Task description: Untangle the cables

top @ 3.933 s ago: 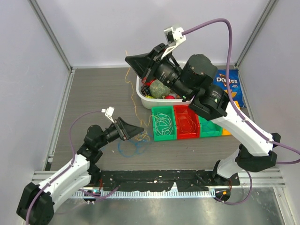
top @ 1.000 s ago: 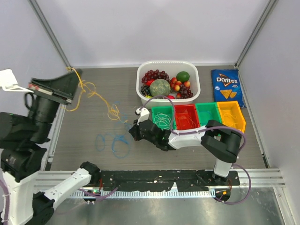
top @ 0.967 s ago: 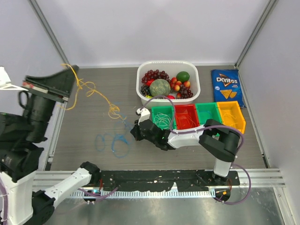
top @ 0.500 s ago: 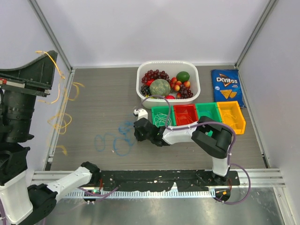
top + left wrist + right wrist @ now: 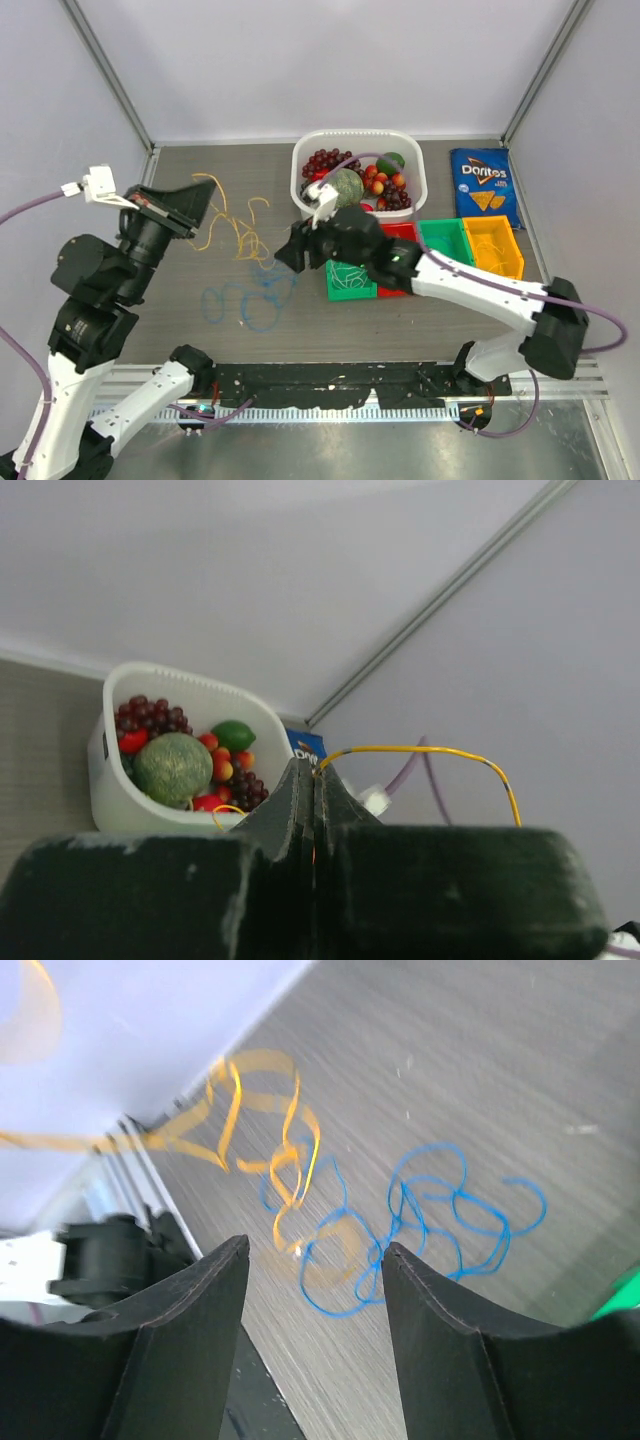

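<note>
My left gripper [image 5: 198,203] hangs above the left half of the table, shut on the thin yellow-orange cable [image 5: 232,228]. That cable trails down in loose curls toward the table. In the left wrist view the jaws [image 5: 316,770] are pressed together with the yellow cable [image 5: 430,748] coming out at their tip and arching right. The blue cable [image 5: 250,300] lies in loops on the table. My right gripper [image 5: 291,252] hovers just right of it, open and empty. In the right wrist view the gripper [image 5: 315,1250] stands over the blue cable [image 5: 425,1215] and the blurred orange cable [image 5: 285,1160].
A white basket [image 5: 360,137] of fruit stands at the back centre, with a Doritos bag [image 5: 485,188] to its right. A row of small bins sits under my right arm. The left green bin [image 5: 350,292] holds white wires; a second green bin [image 5: 447,240] and an orange bin [image 5: 497,245] follow.
My right gripper has opened and lifted off the table by the blue cable. My left arm has swung in from the far left, carrying the yellow cable over the table.
</note>
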`<state>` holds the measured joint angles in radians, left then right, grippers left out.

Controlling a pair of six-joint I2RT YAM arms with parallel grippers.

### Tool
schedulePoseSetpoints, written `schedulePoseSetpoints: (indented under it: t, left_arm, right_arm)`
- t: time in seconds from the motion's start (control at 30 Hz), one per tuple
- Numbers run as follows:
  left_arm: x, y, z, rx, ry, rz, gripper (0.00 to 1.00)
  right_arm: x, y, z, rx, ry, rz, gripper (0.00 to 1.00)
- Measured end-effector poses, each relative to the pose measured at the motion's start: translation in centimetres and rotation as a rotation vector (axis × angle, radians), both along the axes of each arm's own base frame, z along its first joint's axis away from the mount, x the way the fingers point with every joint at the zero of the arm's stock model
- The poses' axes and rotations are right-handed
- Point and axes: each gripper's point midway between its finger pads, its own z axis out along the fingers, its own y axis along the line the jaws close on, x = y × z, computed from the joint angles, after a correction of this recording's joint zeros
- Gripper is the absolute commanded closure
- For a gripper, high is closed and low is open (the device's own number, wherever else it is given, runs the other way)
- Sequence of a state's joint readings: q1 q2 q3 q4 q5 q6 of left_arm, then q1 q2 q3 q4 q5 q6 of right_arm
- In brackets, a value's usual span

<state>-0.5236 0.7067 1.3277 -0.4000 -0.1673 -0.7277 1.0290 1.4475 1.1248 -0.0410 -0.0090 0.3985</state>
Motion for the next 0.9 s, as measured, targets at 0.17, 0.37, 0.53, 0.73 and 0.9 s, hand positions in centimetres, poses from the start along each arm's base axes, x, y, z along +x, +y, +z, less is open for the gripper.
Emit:
schedulePoseSetpoints:
  t: [0.17, 0.37, 0.53, 0.73, 0.9]
  left_arm:
    - [-0.1, -1.3, -3.7, -0.029, 0.049, -0.064, 1.0]
    - [-0.2, -2.0, -5.9, -0.075, 0.09, -0.106, 1.0]
    - [-0.5, -2.0, -6.9, -0.099, 0.107, -0.112, 1.0]
    - [-0.6, -2.1, -6.7, -0.123, 0.108, -0.12, 1.0]
    - [-0.5, -2.3, -7.2, -0.129, 0.117, -0.128, 1.0]
  right_arm:
    - [0.8, -2.6, 6.4, 0.184, -0.021, 0.034, 0.44]
    - [-2.2, -1.1, 6.8, 0.32, 0.113, 0.17, 0.41]
    - [-4.2, 0.4, 8.1, 0.413, 0.197, 0.212, 0.39]
    - [-4.7, 1.3, 8.7, 0.444, 0.207, 0.181, 0.49]
    - [-3.3, 1.9, 8.5, 0.431, 0.196, 0.126, 0.5]
